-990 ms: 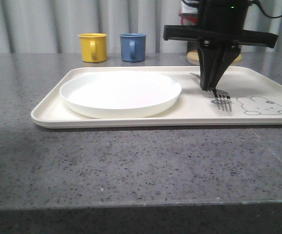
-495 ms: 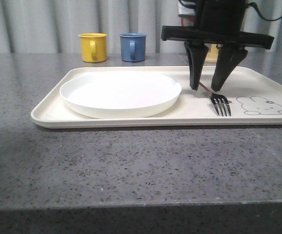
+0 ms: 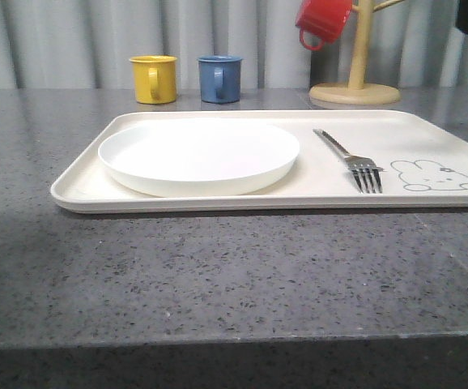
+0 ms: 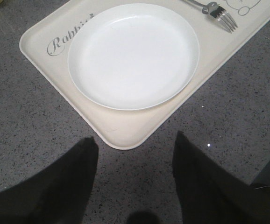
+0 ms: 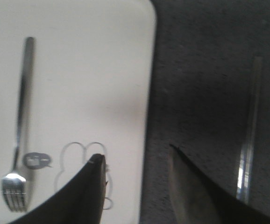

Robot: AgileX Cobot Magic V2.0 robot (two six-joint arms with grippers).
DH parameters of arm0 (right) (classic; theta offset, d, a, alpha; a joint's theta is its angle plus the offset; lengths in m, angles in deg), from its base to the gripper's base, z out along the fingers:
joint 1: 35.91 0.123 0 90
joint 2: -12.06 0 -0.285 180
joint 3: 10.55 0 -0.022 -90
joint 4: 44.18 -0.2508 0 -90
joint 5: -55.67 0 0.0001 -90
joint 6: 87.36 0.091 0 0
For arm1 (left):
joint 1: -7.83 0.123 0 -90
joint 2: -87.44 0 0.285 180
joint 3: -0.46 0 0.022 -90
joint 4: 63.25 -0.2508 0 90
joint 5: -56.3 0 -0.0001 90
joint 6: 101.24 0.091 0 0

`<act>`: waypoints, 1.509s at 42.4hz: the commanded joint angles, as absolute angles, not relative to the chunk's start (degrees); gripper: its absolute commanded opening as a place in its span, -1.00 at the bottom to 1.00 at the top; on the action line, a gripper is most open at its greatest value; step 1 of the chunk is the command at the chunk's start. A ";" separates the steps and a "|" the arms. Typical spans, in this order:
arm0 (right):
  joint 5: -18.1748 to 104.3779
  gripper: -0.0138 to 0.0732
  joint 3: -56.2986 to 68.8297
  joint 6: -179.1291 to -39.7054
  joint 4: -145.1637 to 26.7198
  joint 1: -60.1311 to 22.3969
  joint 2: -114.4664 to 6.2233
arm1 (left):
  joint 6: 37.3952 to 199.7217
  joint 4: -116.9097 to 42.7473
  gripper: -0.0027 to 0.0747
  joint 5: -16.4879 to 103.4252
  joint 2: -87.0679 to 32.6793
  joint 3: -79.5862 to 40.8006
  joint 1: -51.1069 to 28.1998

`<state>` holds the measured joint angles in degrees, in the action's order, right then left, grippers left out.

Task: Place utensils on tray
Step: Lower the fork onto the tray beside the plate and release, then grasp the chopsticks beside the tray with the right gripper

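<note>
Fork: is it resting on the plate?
No, in the front view the fork lies flat on the tray, apart from the plate and beside the bunny print.

One tray [image 3: 218, 198], one plate [image 3: 198, 154], one fork [image 3: 355, 162], three mugs [image 3: 155, 79].

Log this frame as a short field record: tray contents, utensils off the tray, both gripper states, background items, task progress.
tray contents: the tray holds the white plate and, beside it, the fork, tines near the bunny print
off tray: slim shiny utensil lies on the counter beside the tray; blurred, type unclear
left gripper: open, empty, above the counter near a tray corner
right gripper: open, empty, over the tray edge
background: yellow mug, blue mug, red mug on a wooden stand
progress: fork placed; at least one utensil left
</note>
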<state>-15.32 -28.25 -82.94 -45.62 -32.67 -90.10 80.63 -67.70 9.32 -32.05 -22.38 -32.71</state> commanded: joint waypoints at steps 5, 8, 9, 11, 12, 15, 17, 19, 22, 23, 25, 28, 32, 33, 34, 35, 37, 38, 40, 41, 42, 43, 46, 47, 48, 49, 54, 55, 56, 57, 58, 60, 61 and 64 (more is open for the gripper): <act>-21.25 0.12 -23.59 -88.34 -45.16 -40.08 -87.38 | 79.86 -67.76 0.02 13.25 -32.75 -20.98 -33.06; -21.25 0.12 -21.66 -89.54 -45.04 -42.06 -87.38 | 79.86 -67.76 0.02 13.25 -32.75 -20.98 -33.06; -21.25 0.12 -21.15 -89.92 -45.04 -42.59 -87.38 | 79.86 -67.76 0.02 13.25 -32.75 -20.98 -33.06; -21.25 0.12 -20.15 -90.82 -45.04 -43.68 -87.38 | 79.86 -67.76 0.02 13.25 -32.75 -20.98 -33.06; -21.20 0.12 -19.55 -91.12 -44.98 -44.13 -87.38 | 79.86 -67.76 0.02 13.25 -32.75 -20.98 -33.06; -21.20 0.12 -18.23 -91.18 -44.18 -45.24 -87.66 | 79.86 -67.76 0.02 13.25 -32.75 -20.98 -33.06; -21.20 0.12 -17.68 -91.18 -43.49 -45.75 -87.97 | 79.86 -67.76 0.02 13.25 -32.75 -20.98 -33.06; -21.20 0.12 -17.24 -91.18 -42.48 -46.01 -88.39 | 79.86 -67.76 0.02 13.25 -32.75 -20.98 -33.06; -21.20 0.12 -16.71 -91.18 -40.91 -46.09 -89.17 | 79.86 -67.76 0.02 13.25 -32.75 -20.98 -33.06; -21.20 0.12 -16.66 -91.18 -40.43 -46.09 -89.48 | 79.86 -67.76 0.02 13.25 -32.75 -20.98 -33.06; -21.20 0.12 -16.65 -91.18 -40.29 -46.09 -90.03 | 79.86 -67.76 0.02 13.25 -32.75 -20.98 -33.06; -21.20 0.12 -16.65 -91.18 -40.40 -46.09 -90.74 | 79.86 -67.76 0.02 13.25 -32.75 -20.98 -33.06; -21.14 0.12 -16.65 -91.18 -40.54 -46.09 -91.72 | 79.86 -67.76 0.02 13.25 -32.75 -20.98 -33.06; -21.14 0.12 -16.65 -91.18 -40.54 -46.09 -91.96 | 79.86 -67.76 0.02 13.25 -32.75 -20.98 -33.06; -21.14 0.12 -16.65 -91.18 -40.54 -46.09 -92.23 | 79.86 -67.76 0.02 13.25 -32.75 -20.98 -33.06; -21.14 0.12 -16.70 -91.18 -40.54 -46.09 -92.63 | 79.86 -67.76 0.02 13.25 -32.75 -20.98 -33.06; -21.14 0.12 -16.70 -91.18 -40.60 -46.09 -93.20 | 79.86 -67.76 0.02 13.25 -32.75 -20.98 -33.06; -21.20 0.12 -16.70 -91.18 -40.60 -46.09 -93.54 | 79.86 -67.76 0.02 13.25 -32.75 -20.98 -33.06; -21.20 0.12 -16.70 -91.18 -40.60 -46.09 -94.21 | 79.86 -67.76 0.02 13.25 -32.75 -20.98 -33.06; -21.20 0.12 -16.70 -91.18 -40.60 -46.09 -94.43 | 79.86 -67.76 0.02 13.25 -32.75 -20.98 -33.06; -21.20 0.12 -16.70 -91.18 -40.67 -46.09 -94.76 | 79.86 -67.76 0.02 13.25 -32.75 -20.98 -33.06; -21.20 0.12 -16.70 -91.18 -40.67 -46.09 -94.91 | 79.86 -67.76 0.02 13.25 -32.75 -20.98 -33.06; -21.20 0.12 -16.70 -91.18 -40.74 -46.09 -95.33 | 79.86 -67.76 0.02 13.25 -32.75 -20.98 -33.06; -21.20 0.12 -16.70 -91.18 -40.74 -46.09 -95.36 | 79.86 -67.76 0.02 13.25 -32.75 -20.98 -33.06; -21.14 0.11 -16.70 -91.18 -40.74 -46.09 -95.36 | 79.86 -67.76 0.02 13.25 -32.75 -20.98 -33.06; -20.96 0.10 -16.70 -91.18 -40.74 -46.09 -95.36 | 79.86 -67.76 0.02 13.25 -32.75 -20.98 -33.06; -20.66 -0.04 -16.70 -91.18 -40.74 -46.09 -95.36 | 79.86 -67.76 0.02 13.25 -32.75 -20.98 -33.06; -20.62 -0.08 -16.70 -91.18 -40.74 -46.09 -95.36 | 79.86 -67.76 0.02 13.25 -32.75 -20.98 -33.06; -20.60 -0.11 -16.70 -91.18 -40.74 -46.09 -95.36 | 79.86 -67.76 0.02 13.25 -32.75 -20.98 -33.06; -20.60 -0.14 -16.70 -91.18 -40.74 -46.09 -95.36 | 79.86 -67.76 0.02 13.25 -32.75 -20.98 -33.06; -20.60 -0.18 -16.70 -91.18 -40.74 -46.09 -95.36 | 79.86 -67.76 0.02 13.25 -32.75 -20.98 -33.06; -20.66 -0.24 -16.70 -91.18 -40.74 -46.09 -95.36 | 79.86 -67.76 0.02 13.25 -32.75 -20.98 -33.06; -20.71 -0.29 -16.70 -91.18 -40.74 -46.09 -95.36 | 79.86 -67.76 0.02 13.25 -32.75 -20.98 -33.06; -20.77 -0.42 -16.70 -91.18 -40.74 -46.09 -95.36 | 79.86 -67.76 0.02 13.25 -32.75 -20.98 -33.06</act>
<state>-14.64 -15.64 -90.49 -41.17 -45.79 -98.00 80.63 -67.70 9.32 -32.05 -22.38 -32.71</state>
